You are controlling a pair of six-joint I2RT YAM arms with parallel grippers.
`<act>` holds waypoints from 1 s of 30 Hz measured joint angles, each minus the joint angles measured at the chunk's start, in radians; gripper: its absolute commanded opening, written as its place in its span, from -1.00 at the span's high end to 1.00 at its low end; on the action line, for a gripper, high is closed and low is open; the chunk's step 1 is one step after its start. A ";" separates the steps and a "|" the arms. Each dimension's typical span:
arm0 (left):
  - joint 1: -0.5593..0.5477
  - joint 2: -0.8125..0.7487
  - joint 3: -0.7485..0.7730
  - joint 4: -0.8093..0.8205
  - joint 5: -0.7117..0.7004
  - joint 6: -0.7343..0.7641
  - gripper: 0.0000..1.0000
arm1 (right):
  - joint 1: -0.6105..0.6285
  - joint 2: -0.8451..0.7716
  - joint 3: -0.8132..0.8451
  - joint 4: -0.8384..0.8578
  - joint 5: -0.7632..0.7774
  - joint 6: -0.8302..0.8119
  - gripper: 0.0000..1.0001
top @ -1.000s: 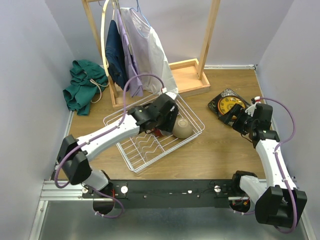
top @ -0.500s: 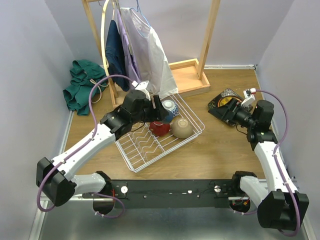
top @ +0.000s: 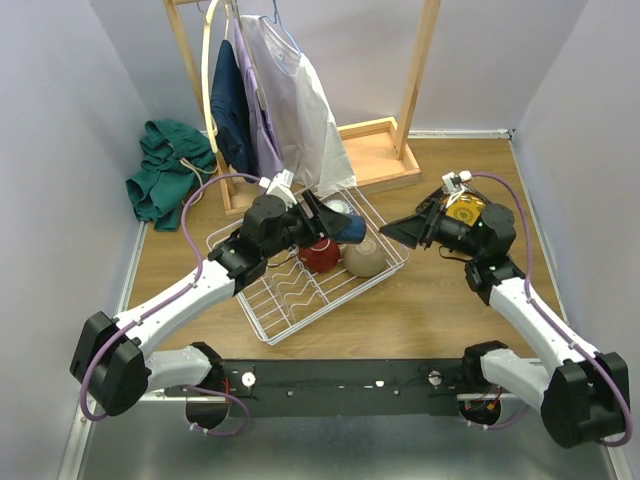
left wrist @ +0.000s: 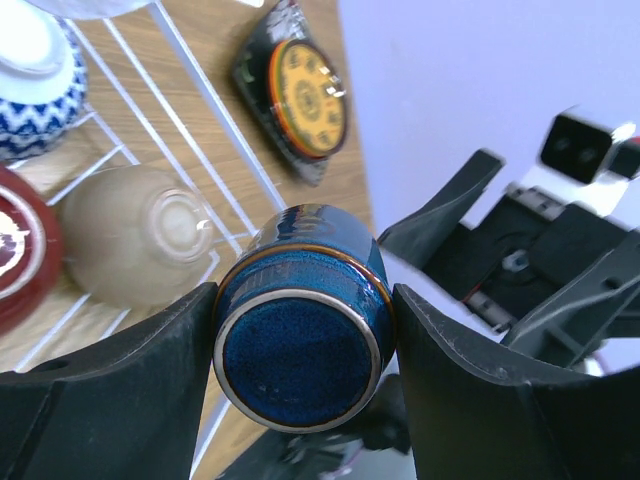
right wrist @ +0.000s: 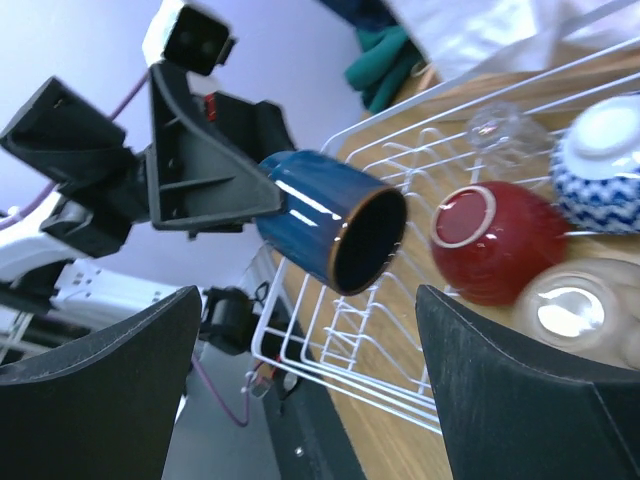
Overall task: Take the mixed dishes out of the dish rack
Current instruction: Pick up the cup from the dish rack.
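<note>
My left gripper [top: 347,228] is shut on the small blue cup [top: 352,229] and holds it sideways above the right part of the white wire dish rack [top: 262,325]. In the left wrist view the cup's base [left wrist: 298,352] sits between my fingers [left wrist: 130,395]. My right gripper [top: 390,233] is open and empty, just right of the rack and facing the cup's mouth [right wrist: 368,240]. In the rack are a red bowl [top: 320,256], a tan bowl [top: 366,258], a blue-white bowl [right wrist: 600,165] and a clear glass [right wrist: 503,128].
A black square plate with a yellow patterned plate [left wrist: 303,95] on it lies on the table at the right, partly behind my right arm. The wooden clothes stand [top: 380,150] with hanging garments is right behind the rack. A green cloth [top: 168,175] lies at the far left.
My left gripper has lifted the blue cup out of the rack and turned it to the right. My right arm has swung left from the plates to the rack's right edge.
</note>
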 measured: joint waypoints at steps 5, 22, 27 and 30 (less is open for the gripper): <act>0.000 -0.015 -0.063 0.116 0.003 -0.110 0.66 | 0.073 0.049 0.000 0.091 0.000 0.020 -0.75; 0.000 -0.035 -0.158 0.327 0.017 -0.333 0.66 | 0.175 0.193 0.026 0.283 -0.045 0.044 -0.08; 0.000 -0.011 -0.175 0.379 0.041 -0.378 0.66 | 0.194 0.208 0.043 0.323 -0.060 0.047 0.23; 0.000 0.006 -0.185 0.411 0.059 -0.404 0.63 | 0.196 0.215 0.050 0.330 -0.062 0.047 0.48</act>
